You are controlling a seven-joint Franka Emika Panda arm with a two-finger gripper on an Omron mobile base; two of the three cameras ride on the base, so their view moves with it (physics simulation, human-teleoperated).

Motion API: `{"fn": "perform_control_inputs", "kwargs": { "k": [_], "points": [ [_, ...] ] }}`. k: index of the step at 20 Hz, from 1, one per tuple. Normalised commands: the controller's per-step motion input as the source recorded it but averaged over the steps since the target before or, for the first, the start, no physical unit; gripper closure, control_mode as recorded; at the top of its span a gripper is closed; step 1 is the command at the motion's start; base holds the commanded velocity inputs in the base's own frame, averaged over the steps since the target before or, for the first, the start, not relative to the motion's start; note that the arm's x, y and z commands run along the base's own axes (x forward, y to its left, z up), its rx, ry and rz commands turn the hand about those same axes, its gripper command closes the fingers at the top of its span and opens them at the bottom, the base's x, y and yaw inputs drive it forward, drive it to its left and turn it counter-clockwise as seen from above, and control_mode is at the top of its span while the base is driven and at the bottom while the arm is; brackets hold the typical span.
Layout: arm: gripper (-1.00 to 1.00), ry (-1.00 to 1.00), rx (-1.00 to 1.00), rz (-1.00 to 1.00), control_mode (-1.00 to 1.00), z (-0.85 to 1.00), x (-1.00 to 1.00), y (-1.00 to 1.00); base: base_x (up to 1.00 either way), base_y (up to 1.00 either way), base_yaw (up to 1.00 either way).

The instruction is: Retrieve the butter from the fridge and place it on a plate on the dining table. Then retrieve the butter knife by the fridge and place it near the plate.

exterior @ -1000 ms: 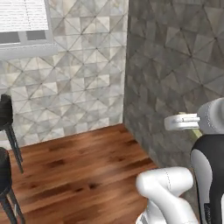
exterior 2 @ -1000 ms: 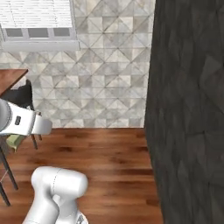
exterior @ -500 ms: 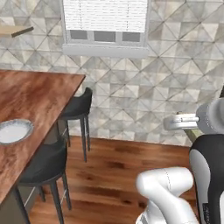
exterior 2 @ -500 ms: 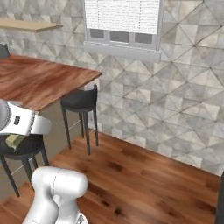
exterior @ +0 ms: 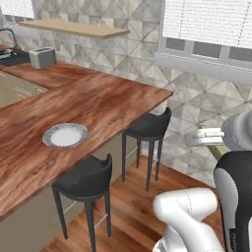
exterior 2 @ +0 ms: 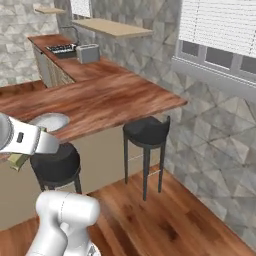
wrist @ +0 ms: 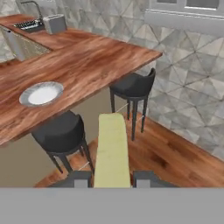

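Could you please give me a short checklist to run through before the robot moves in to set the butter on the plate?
1. Butter held in the gripper: ok, it sits between the fingertips.
2. Plate in sight on the dining table: ok.
3. Plate free of other things: ok, its surface is bare.
4. Gripper above the plate: not ok, it hangs over the floor, off the table's edge.
5. Stools between robot and table: cannot tell whether they will block the base.
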Motion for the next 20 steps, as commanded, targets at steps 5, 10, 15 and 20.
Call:
{"fn": "perform_control_inputs", "kwargs": {
  "k": [5,10,15,20],
  "points": [
    [1.0,0.0,0.0,0.0,1.0,0.0,0.0,0.0,0.92,-0.19,0.73],
    [1.0,0.0,0.0,0.0,1.0,0.0,0.0,0.0,0.68,-0.12,0.67],
    [1.0,0.0,0.0,0.0,1.0,0.0,0.0,0.0,0.36,-0.2,0.68],
    [1.0,0.0,0.0,0.0,1.0,0.0,0.0,0.0,0.5,-0.27,0.58]
  ]
}}
